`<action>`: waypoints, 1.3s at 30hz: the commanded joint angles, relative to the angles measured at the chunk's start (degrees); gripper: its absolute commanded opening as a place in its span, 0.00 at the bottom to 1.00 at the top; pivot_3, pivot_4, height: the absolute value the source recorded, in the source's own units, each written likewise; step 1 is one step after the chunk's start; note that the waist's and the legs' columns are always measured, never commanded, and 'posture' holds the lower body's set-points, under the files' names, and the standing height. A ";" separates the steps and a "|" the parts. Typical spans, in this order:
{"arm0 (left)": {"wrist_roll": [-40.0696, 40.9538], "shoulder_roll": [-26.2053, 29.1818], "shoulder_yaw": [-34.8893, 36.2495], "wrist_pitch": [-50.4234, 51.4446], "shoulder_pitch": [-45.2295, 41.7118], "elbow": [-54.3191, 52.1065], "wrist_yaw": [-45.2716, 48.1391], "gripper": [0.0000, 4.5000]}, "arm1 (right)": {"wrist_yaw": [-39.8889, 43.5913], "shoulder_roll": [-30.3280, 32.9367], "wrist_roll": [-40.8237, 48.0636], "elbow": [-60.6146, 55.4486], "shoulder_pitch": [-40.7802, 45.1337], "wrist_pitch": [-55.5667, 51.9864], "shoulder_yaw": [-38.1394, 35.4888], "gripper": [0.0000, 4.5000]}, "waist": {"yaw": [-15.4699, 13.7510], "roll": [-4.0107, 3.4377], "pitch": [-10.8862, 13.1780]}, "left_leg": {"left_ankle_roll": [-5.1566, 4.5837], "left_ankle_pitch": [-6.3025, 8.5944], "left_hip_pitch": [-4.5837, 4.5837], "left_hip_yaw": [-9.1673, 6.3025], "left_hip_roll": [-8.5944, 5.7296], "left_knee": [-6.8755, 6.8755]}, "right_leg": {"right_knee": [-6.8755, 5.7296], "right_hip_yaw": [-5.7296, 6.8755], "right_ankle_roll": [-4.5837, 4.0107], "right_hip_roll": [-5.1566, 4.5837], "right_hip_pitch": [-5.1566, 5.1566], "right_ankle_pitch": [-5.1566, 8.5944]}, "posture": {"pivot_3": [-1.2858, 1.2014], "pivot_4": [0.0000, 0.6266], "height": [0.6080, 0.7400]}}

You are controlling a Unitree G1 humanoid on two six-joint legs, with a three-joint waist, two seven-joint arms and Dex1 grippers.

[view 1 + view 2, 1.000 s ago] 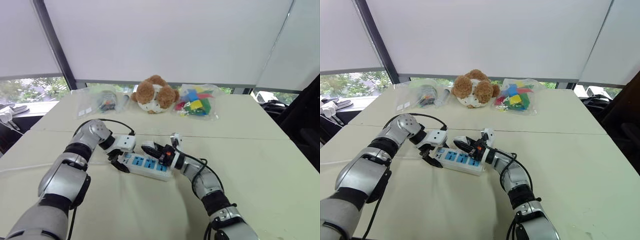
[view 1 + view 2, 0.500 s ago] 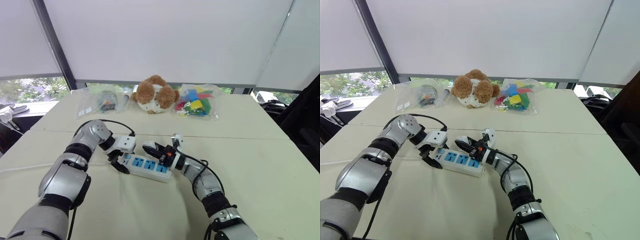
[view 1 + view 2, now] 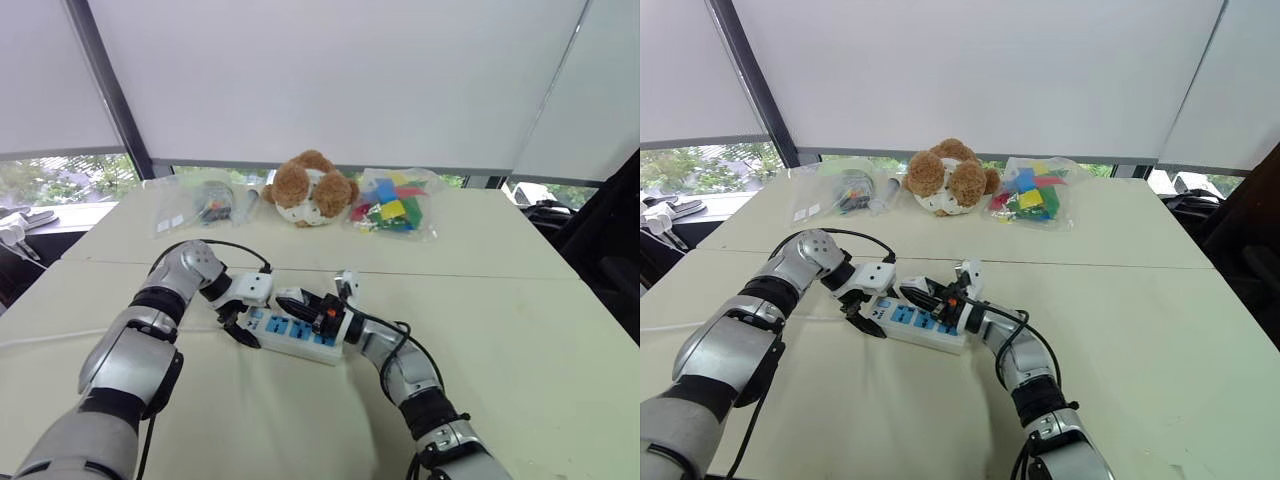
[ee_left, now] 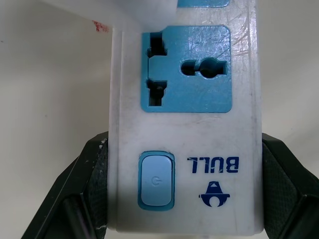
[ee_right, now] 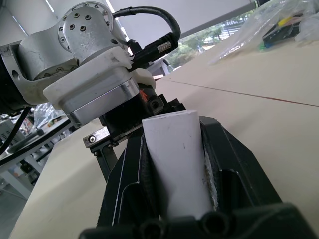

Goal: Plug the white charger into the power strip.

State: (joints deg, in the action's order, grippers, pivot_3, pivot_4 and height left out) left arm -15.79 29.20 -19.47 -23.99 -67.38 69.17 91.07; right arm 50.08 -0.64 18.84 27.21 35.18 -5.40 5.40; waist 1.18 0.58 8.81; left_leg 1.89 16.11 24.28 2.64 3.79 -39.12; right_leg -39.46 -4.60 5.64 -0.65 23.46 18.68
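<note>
We see the white plastic power strip with blue sockets [image 3: 297, 334] lying flat on the cream tabletop [image 3: 520, 300]. Our left claw [image 3: 238, 323] is clamped on the strip's switch end, one black finger [image 4: 92, 181] pressed against each long side, beside the blue power button. Our right claw [image 3: 295, 301] is closed on the white block-shaped charger [image 5: 177, 159], which sits between its two fingers just above the strip's sockets, close to the left claw. We cannot tell whether the charger touches the strip. Well beyond the strip, at the tabletop's far edge, sit a brown and white plush bear [image 3: 310, 190], a clear bag of coloured blocks [image 3: 392, 206] and another clear bag [image 3: 200, 205].
</note>
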 commanded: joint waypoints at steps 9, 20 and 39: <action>1.47 0.00 1.59 0.70 -0.90 -0.80 0.31 0.68 | 0.61 1.78 -1.02 -0.78 -1.12 1.58 0.07 0.17 | 0.03 0.00 0.00 | 0.00 0.00 0.00 0.00 0.00 0.00 | 0.00 0.00 0.00 0.00 0.00 0.00 | 0.52 0.24 0.99; 1.38 -0.07 1.91 0.93 -0.93 -0.95 0.04 0.68 | 0.47 2.51 -3.52 0.86 -3.81 4.67 0.86 0.17 | 0.01 0.00 0.00 | 0.00 0.00 0.00 0.00 0.00 0.00 | 0.00 0.00 0.00 0.00 0.00 0.00 | 0.52 0.24 0.99; 1.32 -0.48 1.86 0.76 -1.13 -0.80 -0.03 0.68 | -0.69 3.53 -3.69 -4.62 -6.14 4.66 1.21 0.99 | -0.04 0.00 0.00 | 0.00 0.00 -0.01 -0.01 0.00 0.00 | 0.00 0.00 0.00 0.00 -0.02 0.00 | 0.52 0.24 0.99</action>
State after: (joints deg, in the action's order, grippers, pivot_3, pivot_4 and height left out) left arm -16.35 28.57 -19.49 -22.98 -67.03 69.18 91.09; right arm 49.38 2.31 14.83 23.64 29.75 0.71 6.56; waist 1.14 0.58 8.81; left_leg 1.89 16.11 24.28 2.64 3.79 -39.13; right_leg -39.46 -4.60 5.64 -0.65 23.44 18.68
